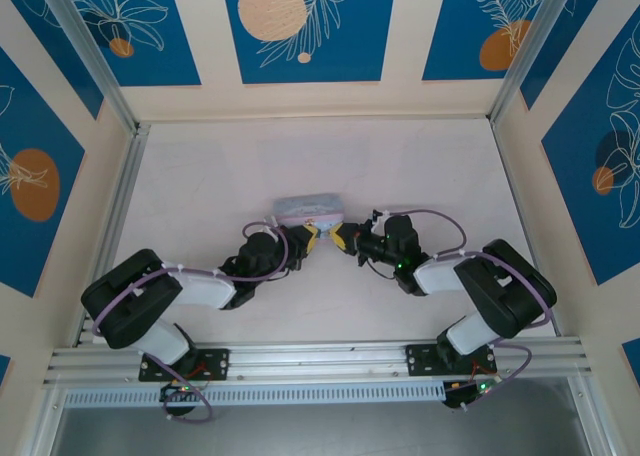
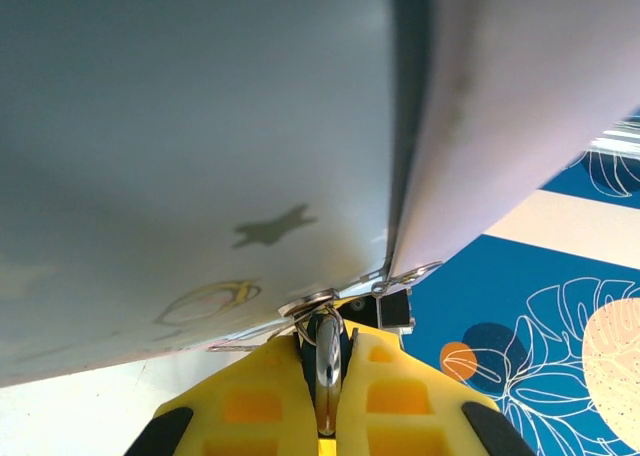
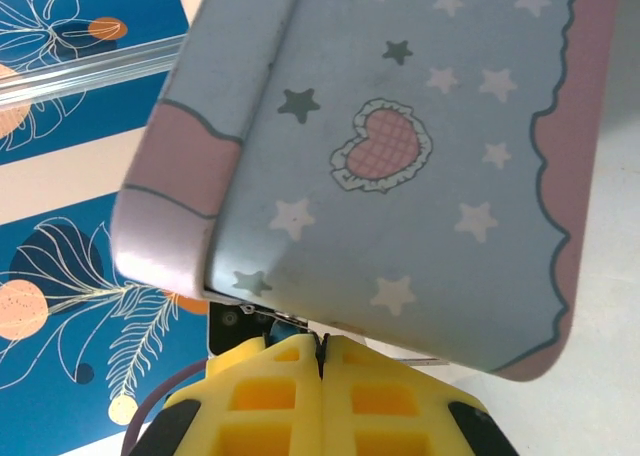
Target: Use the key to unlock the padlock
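The pale blue and pink tin stands mid-table, its starred side close up in the right wrist view. Both grippers meet at its front latch. My left gripper is shut on the padlock, a small shiny-edged, dark bluish lock whose wire loop hangs from the tin's hasp, pinched between the yellow fingers. My right gripper is shut, with a thin dark sliver, apparently the key, between its fingertips. A bluish bit of the padlock shows just left of them.
The white table is walled by blue floral panels, with aluminium rails at the left and along the near edge. The tin's side wall looms directly over the left fingers.
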You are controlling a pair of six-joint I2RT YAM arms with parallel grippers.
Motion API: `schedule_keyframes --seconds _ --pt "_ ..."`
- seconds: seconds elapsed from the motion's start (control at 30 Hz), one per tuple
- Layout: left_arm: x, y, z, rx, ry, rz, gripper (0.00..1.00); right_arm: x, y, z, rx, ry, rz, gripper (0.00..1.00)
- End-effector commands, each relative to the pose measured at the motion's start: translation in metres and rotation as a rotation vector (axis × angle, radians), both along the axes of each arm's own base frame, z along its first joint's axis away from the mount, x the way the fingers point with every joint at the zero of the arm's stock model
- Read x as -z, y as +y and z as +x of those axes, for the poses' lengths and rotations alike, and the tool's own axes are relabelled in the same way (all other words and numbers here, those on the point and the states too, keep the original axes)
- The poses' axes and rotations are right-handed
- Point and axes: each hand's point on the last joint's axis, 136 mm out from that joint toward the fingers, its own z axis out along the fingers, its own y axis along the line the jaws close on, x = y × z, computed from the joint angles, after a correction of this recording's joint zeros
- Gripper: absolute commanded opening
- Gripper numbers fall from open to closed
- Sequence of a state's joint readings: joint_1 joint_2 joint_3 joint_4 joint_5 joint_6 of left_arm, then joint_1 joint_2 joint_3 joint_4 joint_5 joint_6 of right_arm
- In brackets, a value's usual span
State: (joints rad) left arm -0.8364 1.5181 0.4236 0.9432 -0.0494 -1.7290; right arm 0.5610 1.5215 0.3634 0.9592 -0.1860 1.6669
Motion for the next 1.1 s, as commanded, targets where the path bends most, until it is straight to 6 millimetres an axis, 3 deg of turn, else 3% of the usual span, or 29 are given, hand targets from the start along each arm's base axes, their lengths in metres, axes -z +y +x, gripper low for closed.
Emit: schedule_keyframes --seconds 0.0,0.27,1.07 --pt "-0.038 -0.022 -0.016 0.112 -0.080 -0.105 0.00 -0.010 0.019 -0.008 -0.077 -0.042 0.026 0.00" --pt "-0.046 -0.022 -0.017 0.113 -0.094 -0.118 0.00 -0.004 0.015 -0.006 -0.087 -0.074 0.034 0.00" --pt "-0.034 -0.019 -0.016 0.101 -0.072 -0.089 0.00 -0.041 0.019 -0.019 -0.132 -0.144 0.084 0.00"
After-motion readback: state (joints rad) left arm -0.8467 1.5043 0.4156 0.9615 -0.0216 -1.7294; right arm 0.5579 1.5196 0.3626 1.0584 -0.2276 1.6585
